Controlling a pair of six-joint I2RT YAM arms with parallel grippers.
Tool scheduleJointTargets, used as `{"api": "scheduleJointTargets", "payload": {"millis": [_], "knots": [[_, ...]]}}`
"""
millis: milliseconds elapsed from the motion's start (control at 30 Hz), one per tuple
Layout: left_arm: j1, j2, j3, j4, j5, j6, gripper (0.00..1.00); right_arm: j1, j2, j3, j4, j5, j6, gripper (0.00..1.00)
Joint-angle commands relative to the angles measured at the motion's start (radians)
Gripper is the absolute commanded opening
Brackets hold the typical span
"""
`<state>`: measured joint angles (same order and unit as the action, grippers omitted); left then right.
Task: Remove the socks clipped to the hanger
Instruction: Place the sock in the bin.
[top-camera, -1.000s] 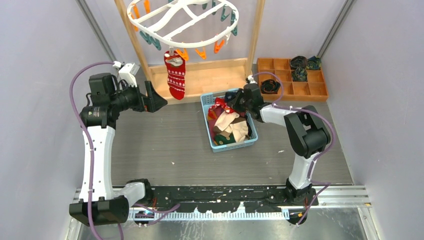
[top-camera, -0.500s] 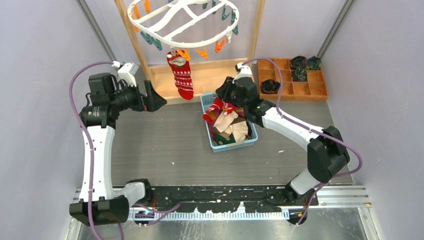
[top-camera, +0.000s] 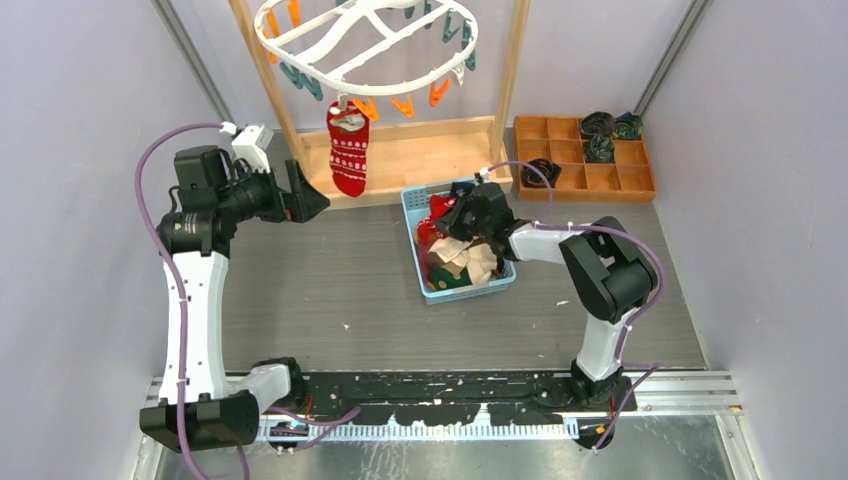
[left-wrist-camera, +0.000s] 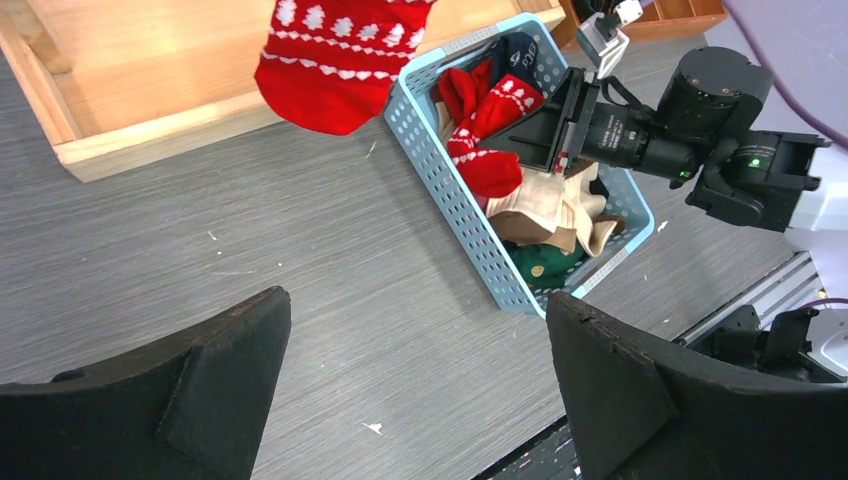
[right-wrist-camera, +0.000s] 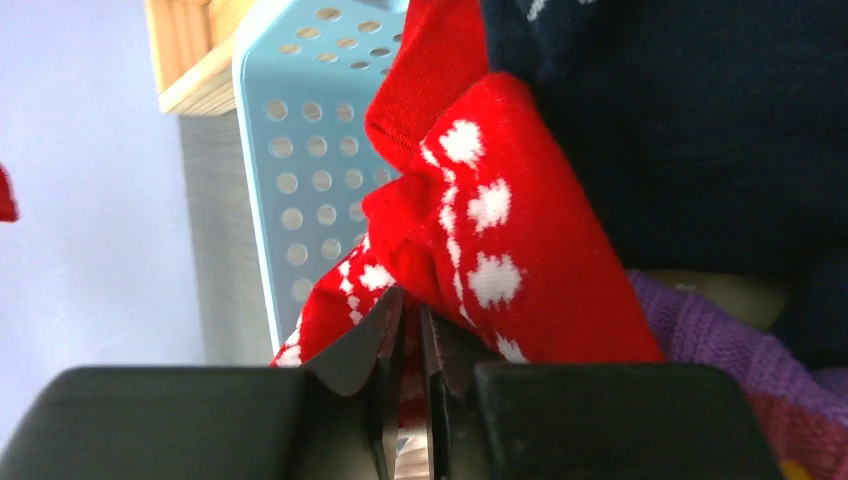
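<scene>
Fingers (left-wrist-camera: 200, 400) of the left gripper (left-wrist-camera: 415, 300) stand wide apart, holding nothing. Beyond them, the right gripper (right-wrist-camera: 405, 300) is pinched tight onto a red sock with white dots (left-wrist-camera: 490, 150), which droops from its fingertips into the light blue basket (top-camera: 472, 288) over beige, green and navy socks (left-wrist-camera: 545, 215). Farther ahead of the left gripper, a red patterned stocking (top-camera: 348, 150) hangs by its cuff from a clip on the white hanger (top-camera: 365, 40), its long axis vertical and its foot end lowest.
</scene>
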<state>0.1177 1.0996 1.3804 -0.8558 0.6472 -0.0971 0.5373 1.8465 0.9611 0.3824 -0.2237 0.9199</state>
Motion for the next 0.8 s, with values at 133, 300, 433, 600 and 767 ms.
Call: {"api": "scheduleJointTargets", "payload": {"millis": [133, 300, 433, 600, 767], "knots": [[0.011, -0.007, 0.046, 0.008, -0.006, 0.005, 1.0, 0.045, -0.159, 0.068, -0.221, 0.364, -0.267, 0.23], [0.012, 0.003, 0.049, 0.006, -0.008, 0.004, 1.0, 0.083, -0.253, 0.104, -0.239, 0.365, -0.288, 0.31], [0.013, 0.001, 0.048, 0.005, -0.012, 0.009, 1.0, 0.096, -0.317, 0.096, -0.22, 0.331, -0.224, 0.32], [0.013, 0.0, 0.046, 0.006, -0.018, 0.016, 1.0, 0.116, -0.302, 0.053, -0.118, 0.127, -0.11, 0.32], [0.014, -0.001, 0.047, 0.006, -0.018, 0.016, 1.0, 0.117, -0.206, 0.04, -0.033, -0.014, -0.033, 0.31]]}}
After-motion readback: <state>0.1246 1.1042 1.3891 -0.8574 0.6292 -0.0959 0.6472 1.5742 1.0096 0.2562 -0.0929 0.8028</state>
